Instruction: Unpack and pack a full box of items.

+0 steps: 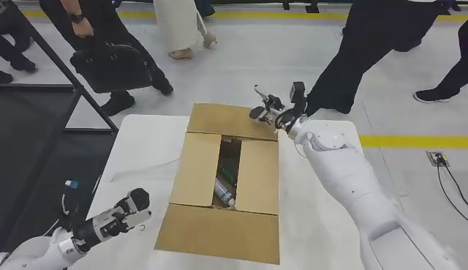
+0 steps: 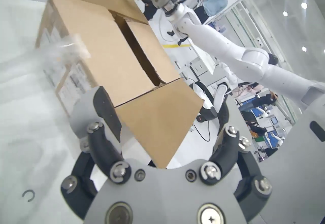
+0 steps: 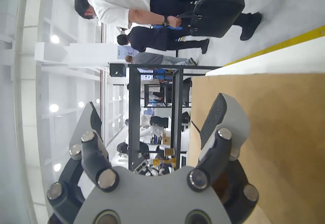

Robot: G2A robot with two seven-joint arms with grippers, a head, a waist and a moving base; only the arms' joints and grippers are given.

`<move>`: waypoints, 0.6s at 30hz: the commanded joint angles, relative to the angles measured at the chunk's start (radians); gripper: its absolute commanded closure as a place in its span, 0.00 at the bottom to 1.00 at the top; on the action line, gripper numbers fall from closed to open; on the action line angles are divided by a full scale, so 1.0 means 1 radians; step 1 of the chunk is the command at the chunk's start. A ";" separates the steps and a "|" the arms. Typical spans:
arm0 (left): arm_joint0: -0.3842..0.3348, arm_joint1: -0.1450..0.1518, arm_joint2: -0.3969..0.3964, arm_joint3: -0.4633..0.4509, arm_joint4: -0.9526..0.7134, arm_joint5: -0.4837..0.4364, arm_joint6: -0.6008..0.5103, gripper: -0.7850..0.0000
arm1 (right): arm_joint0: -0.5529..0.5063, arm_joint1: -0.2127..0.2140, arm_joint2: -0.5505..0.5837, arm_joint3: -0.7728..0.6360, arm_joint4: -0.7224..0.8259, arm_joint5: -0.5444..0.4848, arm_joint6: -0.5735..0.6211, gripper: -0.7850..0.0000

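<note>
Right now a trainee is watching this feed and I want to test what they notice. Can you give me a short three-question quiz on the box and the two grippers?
1. True or false: the box on the table is closed, with no gap between its flaps.
2. Where is the right gripper? A) inside the box B) at the far flap C) resting on the table
3. Is the left gripper holding anything?

Key:
1. False. A gap between the two inner flaps shows items inside.
2. B.
3. No. It is open and empty, off the box's near corner.
</note>
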 commanded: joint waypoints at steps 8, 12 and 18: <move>-0.062 -0.001 0.072 0.064 0.063 0.078 0.035 0.00 | -0.033 0.023 0.018 -0.056 -0.032 0.096 0.156 0.00; -0.062 -0.001 0.072 0.064 0.063 0.078 0.035 0.00 | -0.033 0.023 0.018 -0.056 -0.032 0.096 0.156 0.00; -0.052 -0.001 0.109 0.038 0.102 0.093 0.047 0.00 | -0.079 0.030 0.012 -0.145 -0.072 0.142 0.198 0.00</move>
